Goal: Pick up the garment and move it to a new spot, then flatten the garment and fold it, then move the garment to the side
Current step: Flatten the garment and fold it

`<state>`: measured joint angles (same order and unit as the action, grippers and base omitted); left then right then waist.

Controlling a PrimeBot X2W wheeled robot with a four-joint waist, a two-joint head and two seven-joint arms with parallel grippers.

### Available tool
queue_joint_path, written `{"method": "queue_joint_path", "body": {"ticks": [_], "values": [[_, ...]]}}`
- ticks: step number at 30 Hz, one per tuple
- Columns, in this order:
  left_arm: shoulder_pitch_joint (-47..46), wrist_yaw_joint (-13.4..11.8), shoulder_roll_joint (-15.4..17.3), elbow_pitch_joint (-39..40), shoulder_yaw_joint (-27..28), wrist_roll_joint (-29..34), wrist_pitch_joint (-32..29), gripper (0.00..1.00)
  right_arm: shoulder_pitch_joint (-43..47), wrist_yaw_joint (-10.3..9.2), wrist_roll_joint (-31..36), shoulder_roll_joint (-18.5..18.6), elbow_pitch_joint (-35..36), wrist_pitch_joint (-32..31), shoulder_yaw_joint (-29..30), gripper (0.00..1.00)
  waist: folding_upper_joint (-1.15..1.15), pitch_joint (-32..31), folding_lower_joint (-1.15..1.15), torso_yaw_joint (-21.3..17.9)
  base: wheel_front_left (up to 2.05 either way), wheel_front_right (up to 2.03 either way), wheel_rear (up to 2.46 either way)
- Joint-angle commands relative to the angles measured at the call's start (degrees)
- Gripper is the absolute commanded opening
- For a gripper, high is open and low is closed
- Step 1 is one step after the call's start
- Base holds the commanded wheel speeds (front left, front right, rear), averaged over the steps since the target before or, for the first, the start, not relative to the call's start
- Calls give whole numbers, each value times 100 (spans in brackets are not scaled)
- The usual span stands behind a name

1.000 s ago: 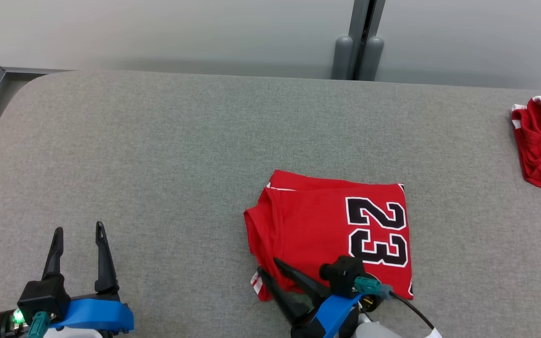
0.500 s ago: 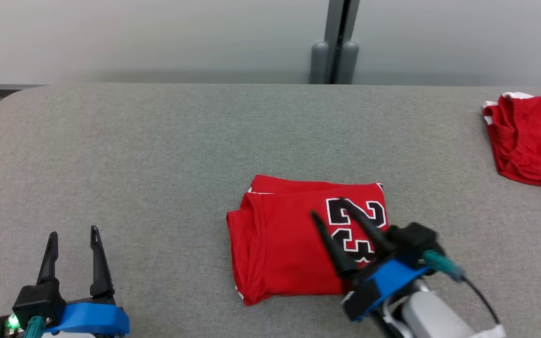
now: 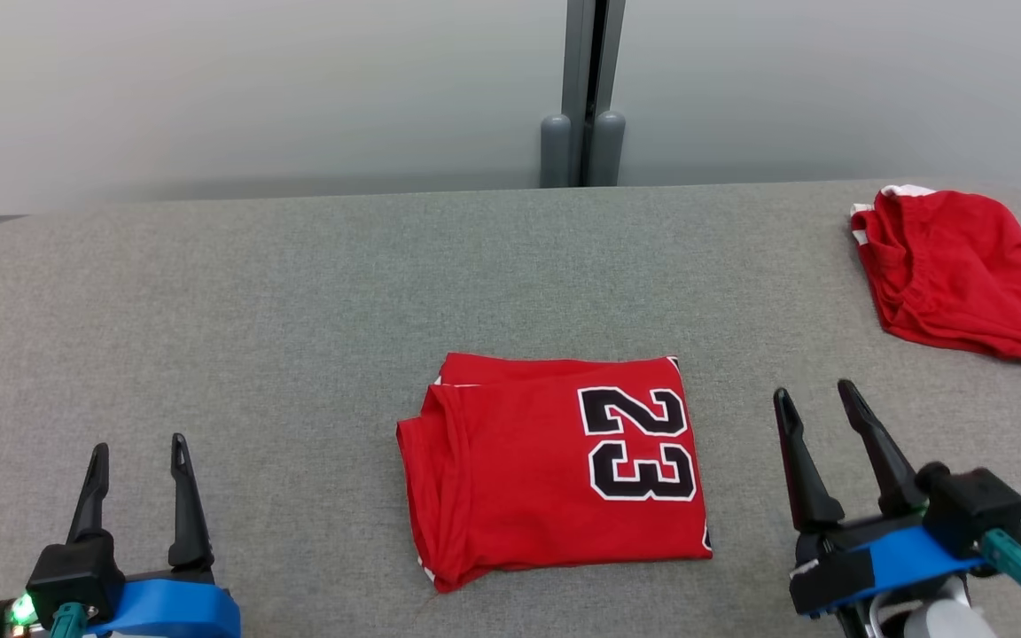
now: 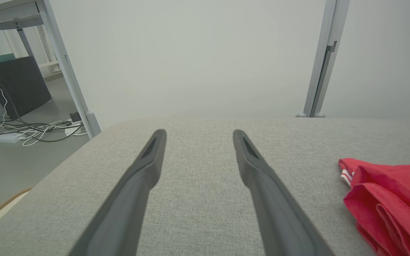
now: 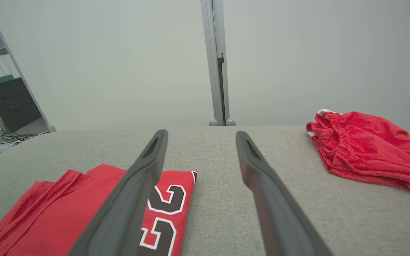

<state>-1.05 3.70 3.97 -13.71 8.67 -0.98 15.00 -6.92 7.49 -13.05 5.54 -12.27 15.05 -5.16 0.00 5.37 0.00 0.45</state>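
While the grey table (image 3: 280,301) is carrying everything, we are seeing the folded red shirt (image 3: 510,487) lying at its near middle, crumpled red shorts (image 3: 954,275) lying far right, and our left gripper (image 3: 138,446) and right gripper (image 3: 812,394) hovering either side of the shirt, fingers spread, pinching nothing.

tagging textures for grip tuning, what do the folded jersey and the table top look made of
Folded jersey: thin matte knit, likely polyester; soft creases at its folded edge. Table top: grey woven cloth covering, matte; fine weave grain visible close up.
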Motion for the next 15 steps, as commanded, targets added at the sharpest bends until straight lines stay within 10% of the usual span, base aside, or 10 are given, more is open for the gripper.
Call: {"method": "queue_joint_path", "body": {"ticks": [1,15], "values": [[59,16,47,0,-4,38,24,100,158,2,46,-38,30,15,73,100,0,-34,0,-10,0,0,0],[197,130,142,-74,-165,-24,24,100,644,1,405,-236,-129,15,178,100,0,-216,0,80,0,0,0]]}}
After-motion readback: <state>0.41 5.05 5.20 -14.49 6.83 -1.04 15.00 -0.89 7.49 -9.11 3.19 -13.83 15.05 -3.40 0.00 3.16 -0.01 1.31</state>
